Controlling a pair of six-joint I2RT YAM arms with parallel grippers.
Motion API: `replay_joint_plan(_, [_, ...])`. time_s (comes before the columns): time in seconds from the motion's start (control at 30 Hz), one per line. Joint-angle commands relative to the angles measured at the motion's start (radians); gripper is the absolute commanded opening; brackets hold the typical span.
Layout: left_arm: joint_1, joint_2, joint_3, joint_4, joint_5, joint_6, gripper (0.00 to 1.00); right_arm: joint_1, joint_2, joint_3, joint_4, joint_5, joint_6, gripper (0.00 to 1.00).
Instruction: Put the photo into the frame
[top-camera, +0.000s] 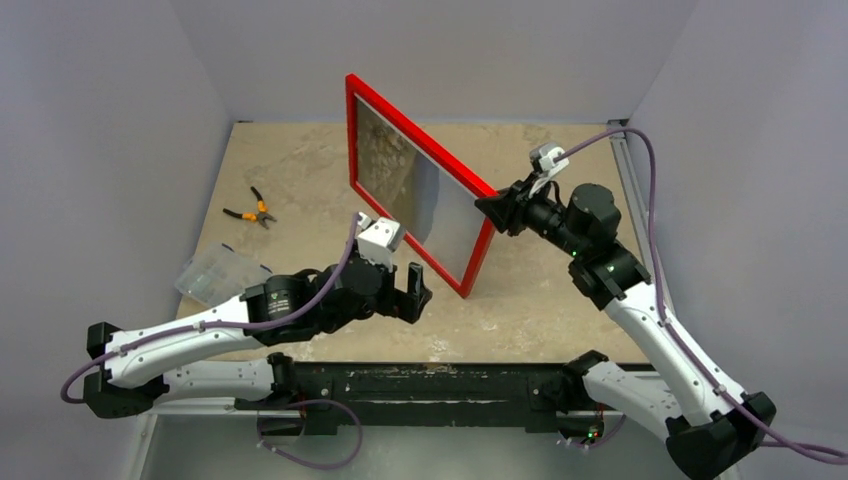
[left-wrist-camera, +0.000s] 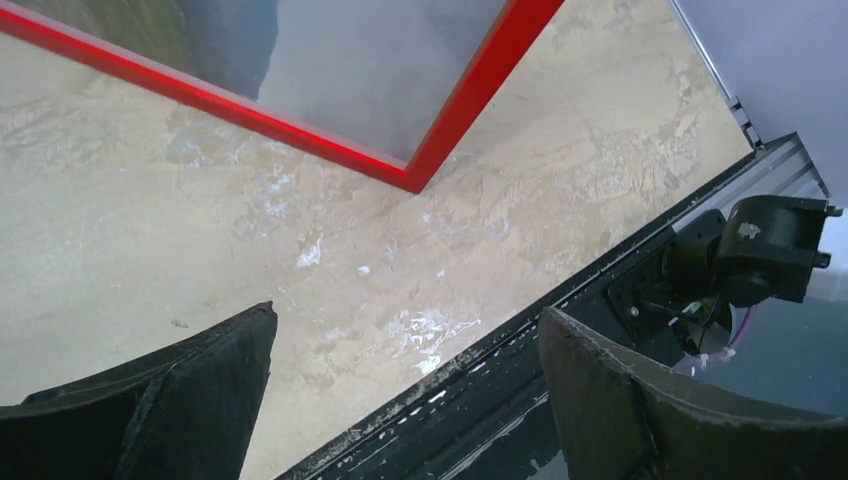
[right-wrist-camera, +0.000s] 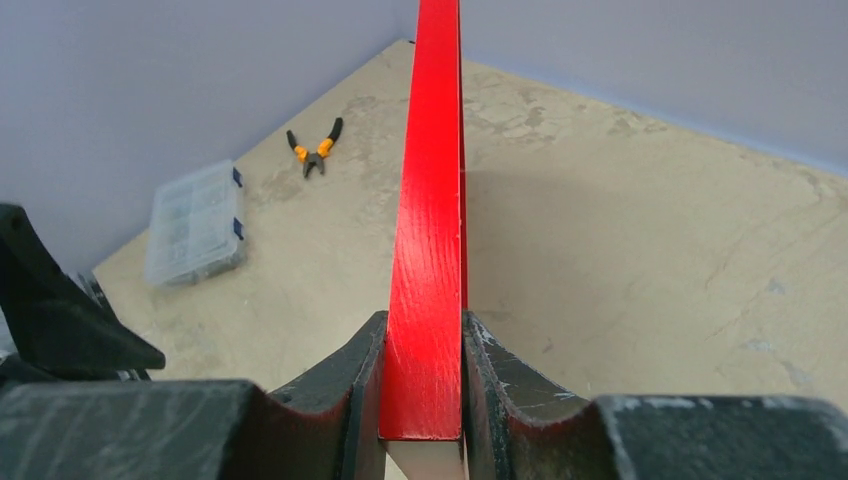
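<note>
The red frame (top-camera: 478, 245) is held tilted in the air above the middle of the table. A greyish landscape photo (top-camera: 400, 170) shows behind its pane. My right gripper (top-camera: 497, 208) is shut on the frame's right corner. In the right wrist view its jaws clamp the red edge (right-wrist-camera: 432, 200) from both sides, at the gripper's tips (right-wrist-camera: 425, 330). My left gripper (top-camera: 418, 290) is open and empty, just left of and in front of the frame's lowest corner. In the left wrist view that corner (left-wrist-camera: 477, 90) and the photo (left-wrist-camera: 380, 60) lie beyond the gripper's spread tips (left-wrist-camera: 408, 312).
Orange-handled pliers (top-camera: 252, 210) lie at the left back. A clear plastic box (top-camera: 218, 272) sits at the left edge, beside my left arm. A black rail (top-camera: 420, 380) runs along the near edge. Grey walls enclose three sides.
</note>
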Motion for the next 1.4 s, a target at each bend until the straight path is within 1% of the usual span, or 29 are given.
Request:
replay_joint_plan(0.0, [0.015, -0.020, -0.035, 0.019, 0.068, -0.039, 1.00, -0.118, 0.049, -0.029, -0.058, -0.285, 0.196, 0.00])
replay_joint_plan(0.1, [0.017, -0.015, -0.056, 0.012, 0.082, -0.052, 1.00, -0.190, 0.077, -0.067, -0.013, -0.407, 0.261, 0.00])
replay_joint_plan(0.2, [0.019, 0.002, -0.069, 0.000, 0.090, -0.067, 1.00, -0.237, 0.108, -0.105, 0.031, -0.483, 0.320, 0.00])
replay_joint_plan(0.37, [0.019, 0.067, -0.074, -0.030, 0.091, -0.084, 1.00, -0.284, 0.176, -0.147, 0.074, -0.586, 0.385, 0.00])
replay_joint_plan(0.5, [0.019, 0.135, -0.066, -0.048, 0.092, -0.090, 1.00, -0.307, 0.223, -0.167, 0.066, -0.630, 0.385, 0.00])
replay_joint_plan(0.57, [0.019, 0.168, -0.064, -0.050, 0.089, -0.091, 1.00, -0.309, 0.241, -0.155, -0.012, -0.601, 0.311, 0.00])
replay_joint_plan(0.63, [0.019, 0.200, -0.062, -0.054, 0.083, -0.096, 1.00, -0.309, 0.255, -0.129, -0.123, -0.525, 0.214, 0.00])
replay_joint_plan(0.73, [0.019, 0.248, -0.061, -0.050, 0.087, -0.100, 1.00, -0.311, 0.275, -0.121, -0.210, -0.425, 0.122, 0.00])
replay_joint_plan(0.83, [0.019, 0.302, -0.061, -0.030, 0.107, -0.095, 1.00, -0.312, 0.292, -0.141, -0.206, -0.342, 0.077, 0.00])
replay_joint_plan(0.9, [0.020, 0.338, -0.061, -0.010, 0.125, -0.088, 0.99, -0.312, 0.307, -0.157, -0.189, -0.322, 0.050, 0.00])
replay_joint_plan(1.0, [0.019, 0.390, -0.053, 0.004, 0.147, -0.085, 0.99, -0.312, 0.342, -0.164, -0.174, -0.272, 0.023, 0.08])
replay_joint_plan(1.07, [0.019, 0.422, -0.053, 0.020, 0.160, -0.084, 0.98, -0.313, 0.371, -0.165, -0.164, -0.229, 0.018, 0.17])
replay_joint_plan(1.17, [0.019, 0.469, -0.059, 0.057, 0.177, -0.080, 0.98, -0.316, 0.411, -0.171, -0.126, -0.183, 0.020, 0.25])
replay_joint_plan(1.23, [0.019, 0.499, -0.062, 0.071, 0.179, -0.081, 0.98, -0.318, 0.444, -0.169, -0.106, -0.143, 0.024, 0.34])
replay_joint_plan(1.37, [0.022, 0.540, -0.065, 0.109, 0.211, -0.068, 0.98, -0.329, 0.513, -0.141, -0.085, -0.092, 0.017, 0.42])
